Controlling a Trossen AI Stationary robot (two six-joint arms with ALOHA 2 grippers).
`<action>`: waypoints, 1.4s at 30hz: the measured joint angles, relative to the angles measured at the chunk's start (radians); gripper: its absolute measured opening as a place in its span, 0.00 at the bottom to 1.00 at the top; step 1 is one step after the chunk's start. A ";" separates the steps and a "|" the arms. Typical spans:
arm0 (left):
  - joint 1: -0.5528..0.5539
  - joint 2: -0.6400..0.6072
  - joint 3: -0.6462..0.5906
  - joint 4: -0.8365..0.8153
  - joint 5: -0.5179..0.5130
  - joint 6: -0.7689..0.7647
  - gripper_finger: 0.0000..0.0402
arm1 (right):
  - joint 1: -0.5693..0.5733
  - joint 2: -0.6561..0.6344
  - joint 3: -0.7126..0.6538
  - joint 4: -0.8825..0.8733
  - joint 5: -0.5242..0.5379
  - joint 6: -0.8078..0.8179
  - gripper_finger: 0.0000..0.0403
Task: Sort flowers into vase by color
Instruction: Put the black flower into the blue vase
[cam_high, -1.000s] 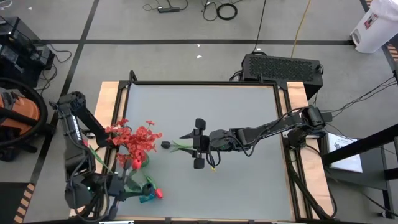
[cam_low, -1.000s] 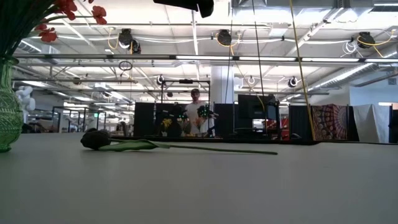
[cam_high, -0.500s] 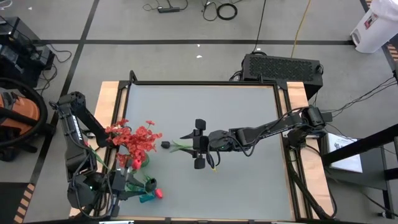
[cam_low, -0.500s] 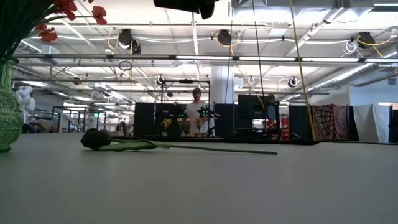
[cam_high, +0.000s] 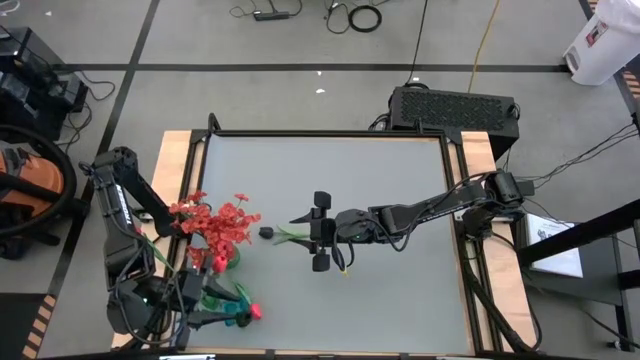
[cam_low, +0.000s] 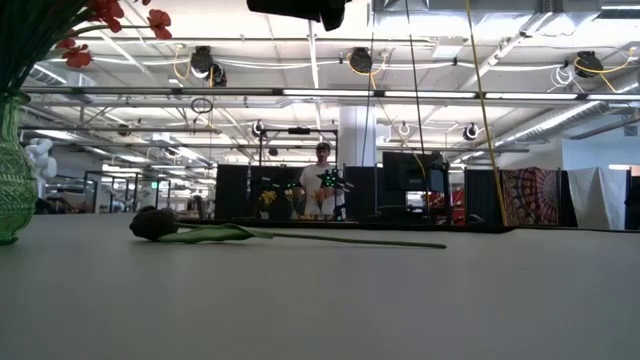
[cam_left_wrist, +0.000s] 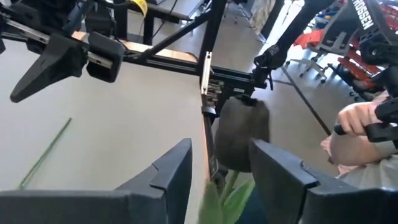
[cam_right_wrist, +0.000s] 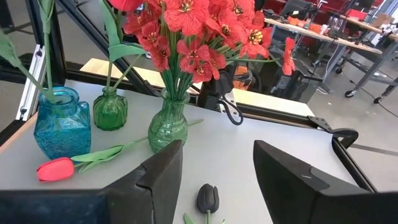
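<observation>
At the centre of the worktop (cam_high: 380, 180), the remaining black flower (cam_low: 153, 223) lies flat. Its bud points toward the vases and its thin green stem runs away from them. The right gripper (cam_high: 320, 232) hovers above the stem, clear of the surface, with its fingers partly open and nothing between them.

At the left near corner stand three vases. The larger green vase (cam_right_wrist: 167, 129) holds the frilly red blooms (cam_right_wrist: 199, 28). The small green vase (cam_right_wrist: 110, 110) and the blue vase (cam_right_wrist: 61, 122) each hold green stems. A red tulip (cam_right_wrist: 55, 168) lies on the worktop just beside the blue vase, not yet placed.

The left gripper (cam_left_wrist: 221, 155) sits over that corner. Its fingers stand apart, with a dark bud (cam_left_wrist: 241, 134) and green leaves in the gap. The fingers do not appear to press on either.

Handling assessment: the flower looks light, and its stem is likely thin and springy. The bud and leaves are soft and would probably deform or slip under pinching. The advisable hold is on the bare stem, past the leaf and near mid-length. A hold there should keep the bud from drooping and leave the tail end free to enter a narrow vase neck. A stem this thin and this low on the surface leaves little margin for the fingers.
</observation>
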 joint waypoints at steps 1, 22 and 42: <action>0.000 0.000 0.003 -0.001 0.002 0.002 0.41 | 0.000 0.000 0.000 0.000 0.000 0.000 0.47; 0.000 -0.039 0.197 -0.055 -0.071 0.477 0.41 | 0.002 0.000 0.000 -0.168 -0.001 0.047 0.47; 0.002 -0.366 0.196 -0.572 -0.256 0.321 0.41 | 0.002 0.000 0.000 -0.233 -0.005 0.060 0.47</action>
